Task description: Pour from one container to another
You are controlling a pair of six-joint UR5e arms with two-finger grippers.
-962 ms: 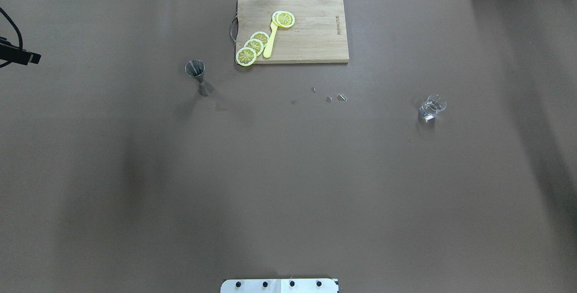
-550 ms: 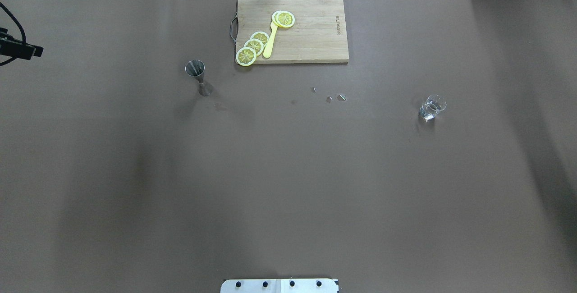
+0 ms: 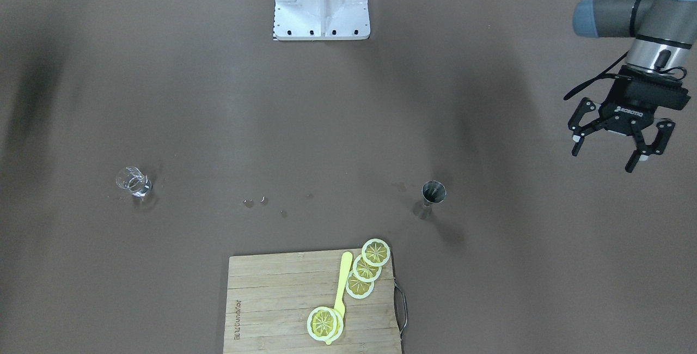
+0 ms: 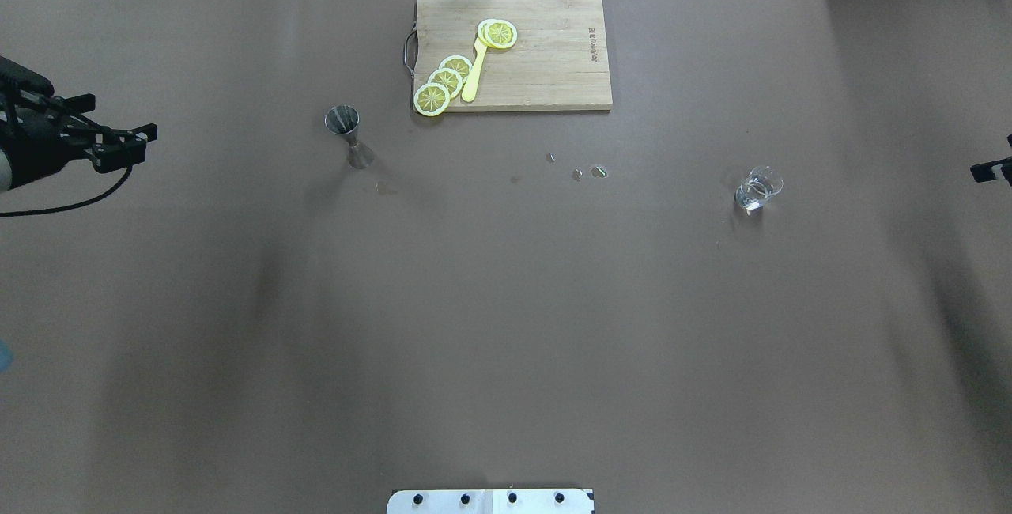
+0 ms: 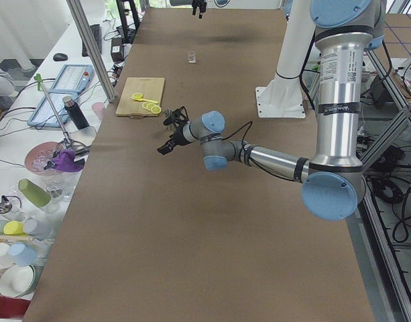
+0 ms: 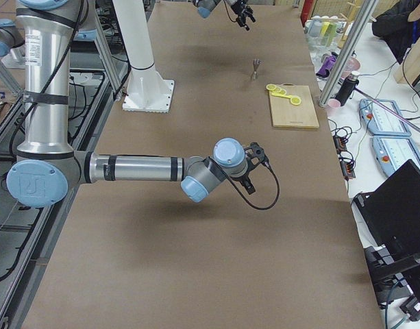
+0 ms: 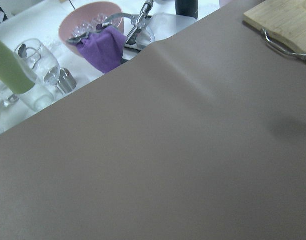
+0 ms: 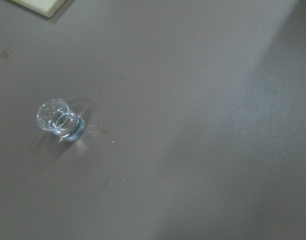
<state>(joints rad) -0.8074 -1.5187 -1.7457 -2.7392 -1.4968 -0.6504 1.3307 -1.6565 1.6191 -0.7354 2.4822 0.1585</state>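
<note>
Now, overhead view | my right claw point(image 4: 993, 172) at the picture's right edge, jaws: open | glass cup point(image 4: 757, 188) upright at its 9 o'clock, well apart, nearer this arm | my left claw point(image 3: 603, 158) spread open, empty | jigger point(image 4: 348, 134) upright at its 3 o'clock

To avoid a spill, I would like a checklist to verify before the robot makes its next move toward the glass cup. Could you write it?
1. Glass cup upright on the table, untouched: ok.
2. Jigger upright, mouth up: ok.
3. Left gripper jaws open, empty: ok.
4. Right gripper jaws open: ok.
5. Liquid in the cup: cannot tell.
6. Cutting board apart from cup and jigger: ok.
</note>
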